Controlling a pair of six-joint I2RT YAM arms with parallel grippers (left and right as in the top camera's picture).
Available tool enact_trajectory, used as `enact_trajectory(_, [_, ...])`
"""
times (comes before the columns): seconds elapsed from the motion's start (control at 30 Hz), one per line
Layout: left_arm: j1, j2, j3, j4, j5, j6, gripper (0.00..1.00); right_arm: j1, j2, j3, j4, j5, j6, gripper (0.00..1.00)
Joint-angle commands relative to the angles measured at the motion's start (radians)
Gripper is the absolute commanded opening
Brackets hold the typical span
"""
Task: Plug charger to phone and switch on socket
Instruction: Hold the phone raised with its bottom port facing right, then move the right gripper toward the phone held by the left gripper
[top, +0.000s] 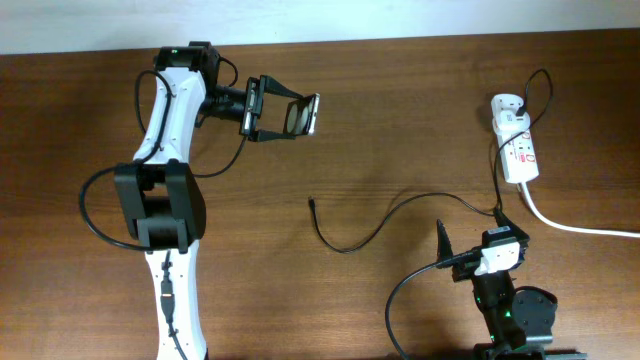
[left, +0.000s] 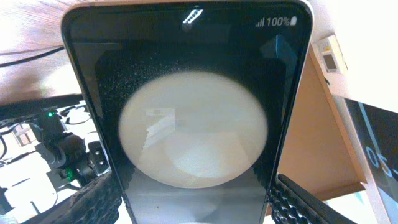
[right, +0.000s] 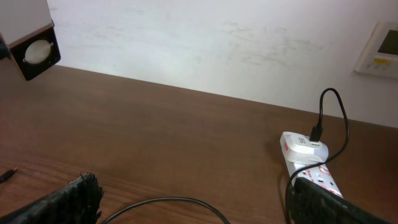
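My left gripper (top: 280, 115) is shut on the black phone (top: 300, 114) and holds it above the table at the back left. In the left wrist view the phone (left: 186, 124) fills the frame between my fingers (left: 196, 211), with a pale round spot on its screen. The charger's black cable (top: 350, 247) lies on the table with its free tip (top: 312, 203) near the middle. Its white adapter (top: 505, 105) sits in the white socket strip (top: 522, 155) at the back right. My right gripper (top: 470, 235) is open and empty near the front, over the cable (right: 174, 202). The strip (right: 320, 180) shows by its right finger.
The strip's thick white cord (top: 580, 228) runs off the right edge. The brown table (top: 400, 110) ends at a white wall behind. A wall panel (right: 379, 50) shows at the right in the right wrist view.
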Motion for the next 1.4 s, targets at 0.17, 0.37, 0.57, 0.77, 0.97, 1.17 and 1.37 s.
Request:
enact_trajectory(0.17, [0.005, -0.001, 0.024, -0.002, -0.006, -0.010, 0.00, 0.005, -0.005, -0.005, -0.005, 0.006, 0.011, 0.99])
enact_trajectory(0.37, [0.005, -0.001, 0.024, -0.002, -0.006, -0.010, 0.00, 0.005, -0.006, -0.005, -0.005, 0.026, 0.012, 0.99])
enact_trajectory(0.57, [0.005, -0.001, 0.024, -0.002, -0.006, -0.010, 0.00, 0.005, -0.006, -0.005, 0.014, -0.060, 0.067, 0.99])
enact_trajectory(0.77, [0.005, -0.001, 0.024, -0.002, -0.006, -0.010, 0.00, 0.005, -0.006, 0.002, 0.010, -0.130, 0.122, 0.99])
enact_trajectory(0.97, [0.005, -0.001, 0.024, -0.002, -0.006, -0.010, 0.00, 0.005, -0.006, 0.008, -0.006, -0.143, 0.248, 0.99])
enact_trajectory(1.17, [0.005, -0.001, 0.024, -0.002, -0.006, -0.010, 0.00, 0.005, -0.005, 0.064, -0.093, -0.179, 0.264, 0.99])
enact_trajectory(1.37, [0.005, -0.001, 0.024, -0.001, -0.006, -0.009, 0.00, 0.005, 0.061, 0.225, -0.216, -0.191, 0.266, 0.99])
